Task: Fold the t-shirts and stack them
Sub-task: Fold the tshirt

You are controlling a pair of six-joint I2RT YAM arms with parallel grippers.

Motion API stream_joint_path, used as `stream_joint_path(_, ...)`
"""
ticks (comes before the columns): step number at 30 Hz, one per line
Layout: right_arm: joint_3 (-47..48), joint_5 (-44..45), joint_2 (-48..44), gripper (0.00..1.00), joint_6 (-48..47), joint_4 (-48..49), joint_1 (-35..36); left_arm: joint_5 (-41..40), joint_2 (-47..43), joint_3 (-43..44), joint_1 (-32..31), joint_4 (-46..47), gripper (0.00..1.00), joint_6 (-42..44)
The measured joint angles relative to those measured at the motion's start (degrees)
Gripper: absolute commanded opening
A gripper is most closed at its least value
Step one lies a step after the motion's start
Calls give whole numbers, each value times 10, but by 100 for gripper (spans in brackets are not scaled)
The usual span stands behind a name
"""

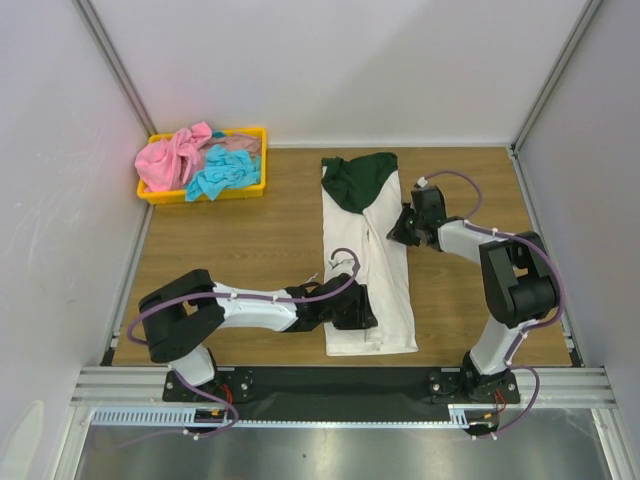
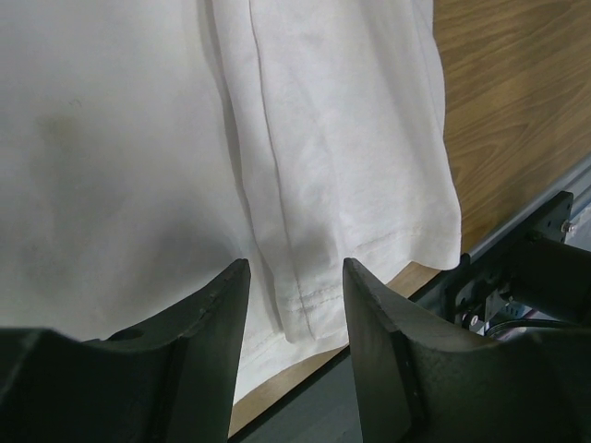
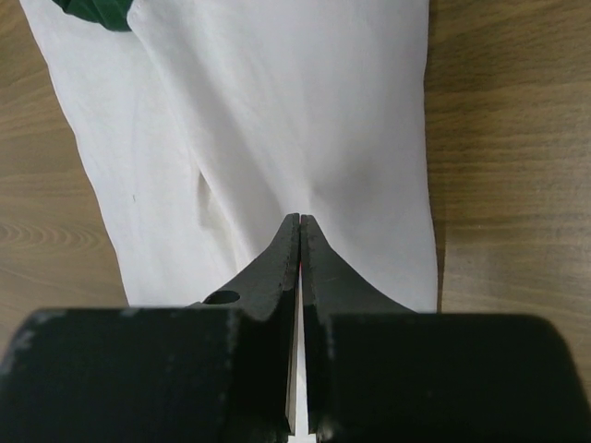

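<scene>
Your right claw point(image 3: 301, 221) is pressed together, its tips over the white t-shirt point(image 1: 388, 285), well in from its side edge. The left claw point(image 2: 295, 268) is spread, hem right under its tips. Long axis runs roughly claw to claw.

Top view: the left gripper point(image 1: 362, 308) covers part of the white t-shirt's point(image 1: 375, 265) lower half. The right gripper point(image 1: 401, 228) covers a stretch of its right edge.

Left wrist view: the shirt runs past the top and left edges; only 1 hem corner shows.

Right wrist view: the green sleeve point(image 3: 92, 11) is cut off at the top edge. Whether cloth sits between the closed fingertips point(image 3: 277, 249) cannot be told.

The pink and turquoise t-shirts point(image 1: 165, 160) in the yellow tray point(image 1: 240, 190) lie bunched; their count is unclear.
</scene>
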Motion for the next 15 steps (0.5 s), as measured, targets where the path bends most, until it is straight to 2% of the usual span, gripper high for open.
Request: stream_joint_path(15,-37,0,-11,0,1,15,5,14,14,1,-2,6,50,-5)
